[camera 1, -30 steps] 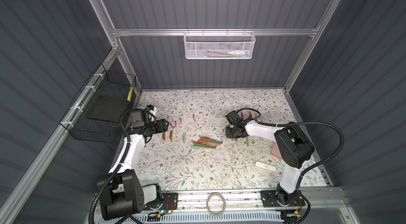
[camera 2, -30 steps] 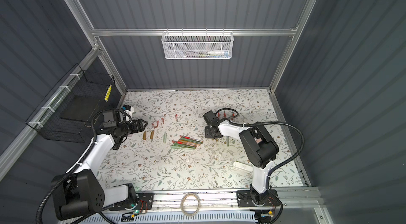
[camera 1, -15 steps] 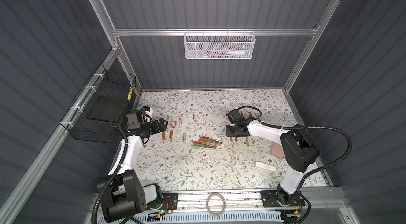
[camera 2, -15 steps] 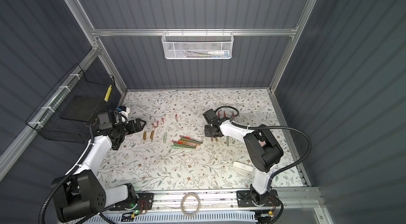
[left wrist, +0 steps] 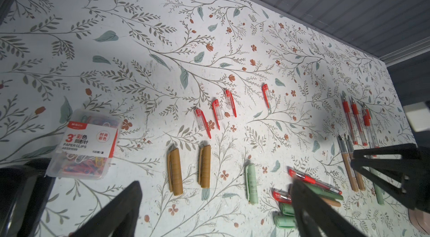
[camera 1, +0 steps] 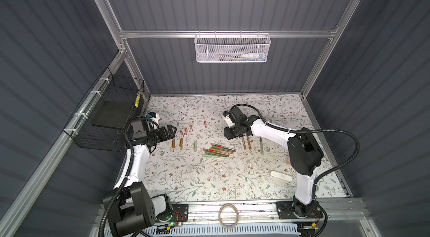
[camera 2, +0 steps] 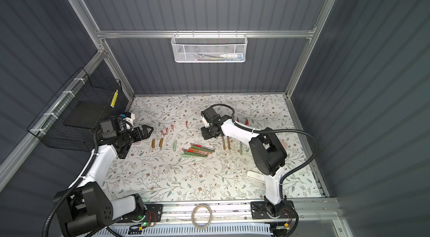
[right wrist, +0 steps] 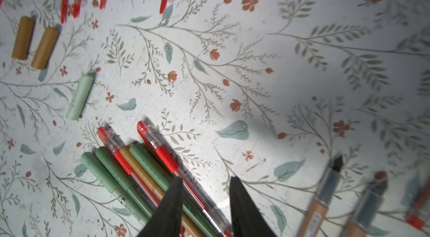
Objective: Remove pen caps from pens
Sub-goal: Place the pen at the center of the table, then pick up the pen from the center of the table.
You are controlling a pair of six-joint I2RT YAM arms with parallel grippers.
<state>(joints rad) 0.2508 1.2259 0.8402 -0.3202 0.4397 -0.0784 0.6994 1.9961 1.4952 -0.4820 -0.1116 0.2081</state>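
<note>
One pale-green cap (right wrist: 80, 96) between brown caps (right wrist: 45, 47) and pen bundle (right wrist: 139, 173)

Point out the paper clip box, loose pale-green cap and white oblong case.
paper clip box (left wrist: 89, 139): left wrist view, on its printed label.
loose pale-green cap (left wrist: 251, 183): left wrist view, mid-body.
white oblong case (camera 1: 281, 176): in a top view, its middle.

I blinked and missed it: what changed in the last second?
The right gripper slid off the two uncapped brown pens toward the pen pile, jaws widening. The left gripper opened wider near the brown caps. Pens and caps lie unmoved.
</note>
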